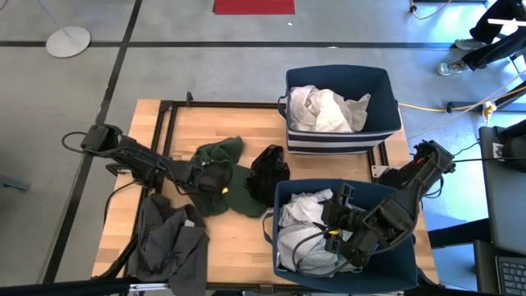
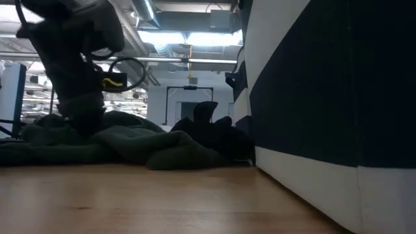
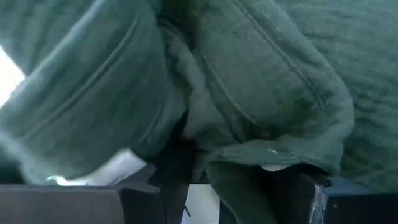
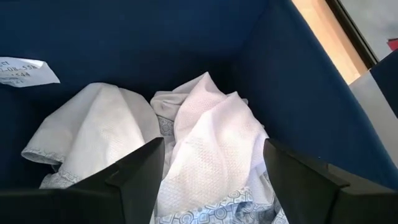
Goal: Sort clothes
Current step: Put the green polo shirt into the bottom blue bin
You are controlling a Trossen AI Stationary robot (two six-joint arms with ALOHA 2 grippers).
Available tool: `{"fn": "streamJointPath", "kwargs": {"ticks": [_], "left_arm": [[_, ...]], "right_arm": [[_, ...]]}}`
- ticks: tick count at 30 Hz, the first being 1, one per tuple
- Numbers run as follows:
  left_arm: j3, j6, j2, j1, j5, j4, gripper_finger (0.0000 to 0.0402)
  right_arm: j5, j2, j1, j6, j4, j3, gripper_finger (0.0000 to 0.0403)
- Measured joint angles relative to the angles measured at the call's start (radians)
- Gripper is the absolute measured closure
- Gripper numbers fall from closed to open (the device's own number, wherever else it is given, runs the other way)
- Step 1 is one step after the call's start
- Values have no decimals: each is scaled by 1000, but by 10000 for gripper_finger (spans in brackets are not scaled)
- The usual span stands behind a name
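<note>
Wooden boards make up the table (image 1: pixel 238 247), and on it the clothes are spread in clumps: a dark green garment (image 1: pixel 226 177) lies at the middle, a black piece (image 1: pixel 267 173) just beside it against the near bin (image 1: pixel 411 255), and a charcoal heap (image 1: pixel 168 242) sits at the left front edge. White garments (image 1: pixel 325 111) are already piled in the far bin (image 1: pixel 386 90), and more pale ones (image 4: pixel 205 137) are seen inside the near bin. The left gripper (image 1: pixel 207 177) is pressed down into the green garment, its arm stretched low across the table from the left; cloth is bunched between its fingers (image 3: pixel 292 196), but a hold on the fabric is yet to be made. The right gripper (image 1: pixel 339 215) is hung over the near bin with the arm bent back toward the right edge, its fingers (image 4: pixel 140 171) spread wide and nothing held between them. The green cloth is judged soft, light and floppy; it is likely to drape and drag when lifted, so a thick fold or seam is best pinched, not a single loose layer.
</note>
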Motion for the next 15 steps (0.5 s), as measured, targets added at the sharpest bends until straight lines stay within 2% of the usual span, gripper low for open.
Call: {"fn": "streamJointPath", "kwargs": {"ticks": [4,10,12,15], "left_arm": [[-68,5,-2,58,51,163,229],[-111,51,-3,113,97,261,231],[-111,77,-3,116,102,261,244],[-111,106,-3,117,110,261,284]], "right_arm": [[10,0,0,-11,1,0,127],[21,0,0,-20,3,0,127],[21,0,0,-21,3,0,127],[22,0,0,-21,3,0,127]]}}
